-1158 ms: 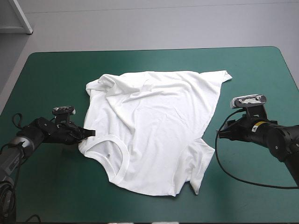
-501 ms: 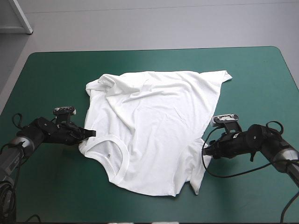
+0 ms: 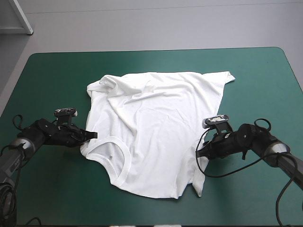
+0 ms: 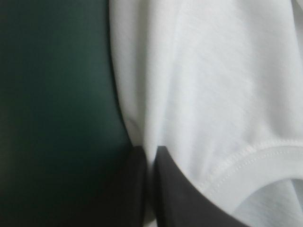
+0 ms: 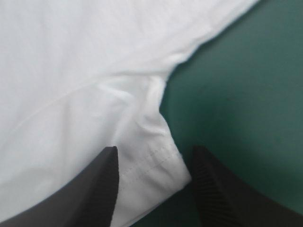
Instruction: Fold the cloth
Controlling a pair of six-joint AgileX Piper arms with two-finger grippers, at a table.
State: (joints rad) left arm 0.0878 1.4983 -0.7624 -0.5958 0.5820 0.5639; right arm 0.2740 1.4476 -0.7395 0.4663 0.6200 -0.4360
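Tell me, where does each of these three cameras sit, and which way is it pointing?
High view: above and behind the robot, looking forward and down on the teal-green table cover and the spread white short-sleeved T-shirt; both arms show.
Left wrist view: above the left wrist, looking along the left pincer, shut on the shirt's edge by the collar.
Right wrist view: above the right wrist, looking along the open right pincer, astride a sleeve hem.
Shared: every view shows T-shirt and cover.

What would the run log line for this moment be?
phase: grasping for fold | T-shirt: spread flat, wrinkled | left gripper: shut on shoulder edge by collar | right gripper: open, astride sleeve hem
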